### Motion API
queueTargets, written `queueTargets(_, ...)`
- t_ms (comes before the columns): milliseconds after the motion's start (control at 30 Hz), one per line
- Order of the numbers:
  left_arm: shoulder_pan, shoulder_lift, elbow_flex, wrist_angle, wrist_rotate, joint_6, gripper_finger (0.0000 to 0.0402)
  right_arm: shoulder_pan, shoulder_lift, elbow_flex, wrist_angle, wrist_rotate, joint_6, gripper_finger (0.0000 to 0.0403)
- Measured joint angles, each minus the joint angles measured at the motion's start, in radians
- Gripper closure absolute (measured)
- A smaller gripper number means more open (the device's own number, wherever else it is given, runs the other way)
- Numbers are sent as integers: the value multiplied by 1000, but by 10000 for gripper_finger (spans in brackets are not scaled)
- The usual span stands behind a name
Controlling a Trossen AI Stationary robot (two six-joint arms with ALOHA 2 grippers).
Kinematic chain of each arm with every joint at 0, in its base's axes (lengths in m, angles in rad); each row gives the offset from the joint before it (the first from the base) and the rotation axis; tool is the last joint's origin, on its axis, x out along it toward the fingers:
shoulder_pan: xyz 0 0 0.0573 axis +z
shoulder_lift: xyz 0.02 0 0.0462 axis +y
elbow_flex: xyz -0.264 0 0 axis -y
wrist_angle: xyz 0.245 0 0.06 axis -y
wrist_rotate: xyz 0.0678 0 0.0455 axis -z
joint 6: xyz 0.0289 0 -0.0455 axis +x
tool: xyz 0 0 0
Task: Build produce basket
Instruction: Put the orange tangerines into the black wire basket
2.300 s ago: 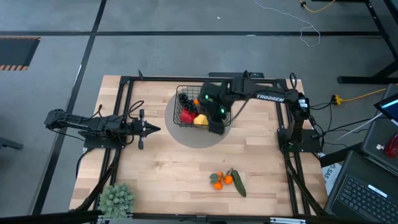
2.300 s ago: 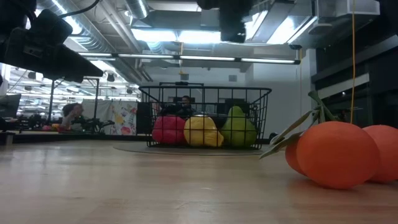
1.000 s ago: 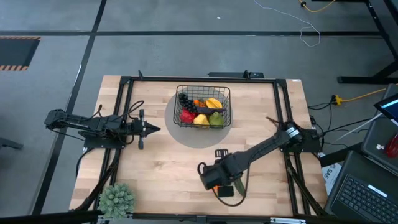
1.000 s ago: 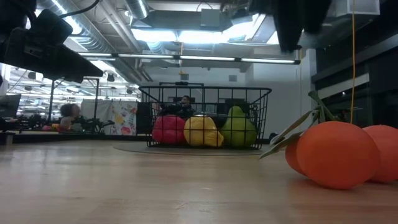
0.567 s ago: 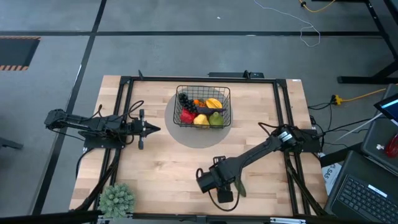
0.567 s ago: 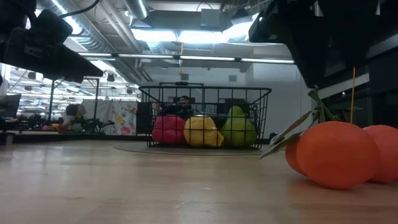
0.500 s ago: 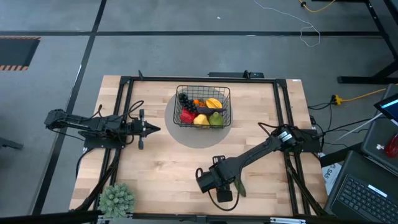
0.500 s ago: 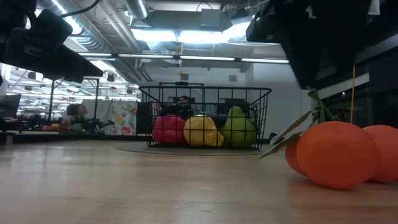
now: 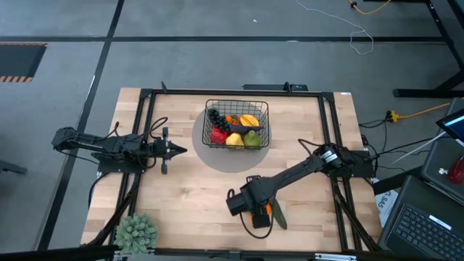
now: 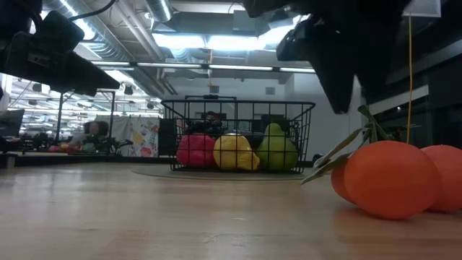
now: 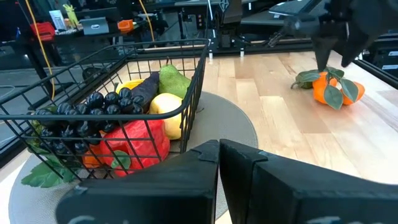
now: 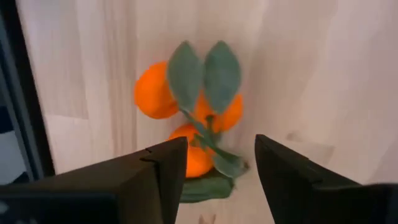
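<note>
Now the right gripper [image 12: 214, 168] hangs just above the oranges [image 12: 186, 118], its jaws apart and holding nothing — the leafy cluster sits in line with the gap between them. The oranges lie on the table [image 9: 181, 188] near its front edge, touching the cucumber [image 9: 278, 216] and well apart from the basket [image 9: 237, 125], which sits on a round grey mat [image 9: 221, 158] toward the back, already holding several fruits.

By the look of it, the cluster is light, hollow toy fruit: three smooth round balls joined at a stem with stiff leaves. Smooth curved skins will likely slip under flat pads, so the safest hold is across the middle, where the balls meet at the stem, rather than on one ball alone. The leaves may bend or snag.

Room is good — bare wood lies between the oranges and the basket. The metal frame rails run along the table's sides. The basket's wire rim needs clearing on the way in.

The left gripper [image 9: 180, 150] waits clenched and empty at the left, pointing toward the basket.
</note>
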Motion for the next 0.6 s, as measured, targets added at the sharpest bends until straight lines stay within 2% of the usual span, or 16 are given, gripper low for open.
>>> queueTargets(400, 0, 0, 0, 0, 0, 0, 398, 16, 97, 0, -20, 27, 13, 230)
queueTargets(500, 0, 0, 0, 0, 0, 0, 398, 16, 96, 0, -30, 44, 14, 250)
queueTargets(600, 0, 0, 0, 0, 0, 0, 398, 16, 96, 0, -43, 51, 13, 295)
